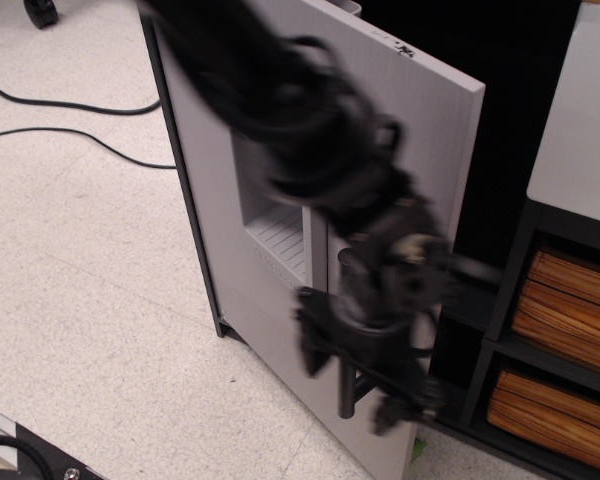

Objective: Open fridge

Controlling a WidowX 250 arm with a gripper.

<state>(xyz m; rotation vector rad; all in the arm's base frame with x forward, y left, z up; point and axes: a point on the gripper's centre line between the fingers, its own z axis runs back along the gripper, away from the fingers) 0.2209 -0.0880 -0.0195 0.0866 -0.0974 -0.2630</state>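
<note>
The fridge (215, 190) stands on the floor with its brushed grey door swung partly open, and the dark inside shows behind the door's right edge. The recessed dispenser panel (273, 228) is partly covered by my arm. The black bar handle (346, 392) runs down the door's lower right. My gripper (358, 372) is motion-blurred and sits low on the door in front of the handle's lower part. The blur hides whether its fingers are closed on the handle.
A black shelf unit with wood-coloured drawers (572, 296) stands close on the right under a white top (580, 130). Black cables (70, 105) lie on the speckled floor to the left. A dark box corner (30, 455) sits at the bottom left.
</note>
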